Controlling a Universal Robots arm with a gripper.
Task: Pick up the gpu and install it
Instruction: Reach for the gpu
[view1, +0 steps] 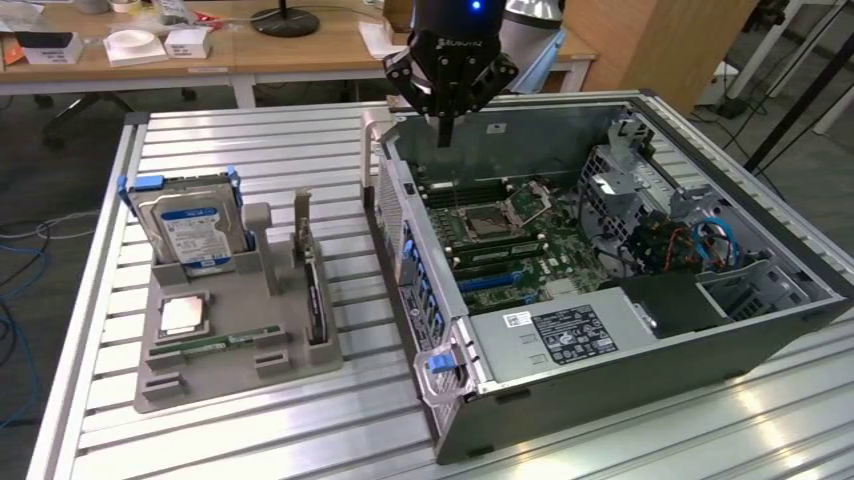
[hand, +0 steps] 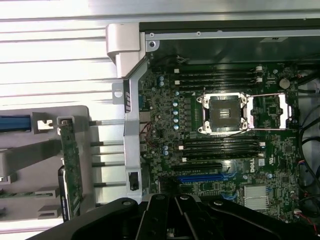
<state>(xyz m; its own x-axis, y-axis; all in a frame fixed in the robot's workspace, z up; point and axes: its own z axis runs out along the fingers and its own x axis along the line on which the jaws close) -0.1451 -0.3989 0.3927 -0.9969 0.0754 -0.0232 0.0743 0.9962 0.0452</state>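
**A:** Exterior view. Which step do we have in hand?

**B:** The pick, which we judge not yet begun. The claw (view1: 445, 138) hangs over the rim of the open case (view1: 667, 365), fingers pressed together and pinching nothing. The gpu (view1: 315, 295) stands on edge in a slot of the grey holder (view1: 254, 290) on the table (view1: 267, 140). It is to the exterior view's left of the case and well apart from the claw.

**A:** What would a grasp call for?

**B:** In our judgement, the claw would have to spread, come over the card's upper edge and set its fingers across the thin board. We see little else there to pinch.

**A:** How does the card look?

**B:** It is thin, dark and upright, with a pale bracket (view1: 302, 215) rising at its far end. The drive (view1: 194, 225) stands in the same holder, further to the exterior view's left.

**A:** Wrist view.

**B:** Here we meet the gpu (hand: 71, 170) edge-on, as a narrow green strip dotted with small parts. It is seated in the holder (hand: 25, 160) beside the case, with table slats between the two. The claw (hand: 174, 202) shows dark, its fingers together and empty, over the board (hand: 165, 110) near the blue slot (hand: 200, 178). That slot lies bare, so we count the installing undone.
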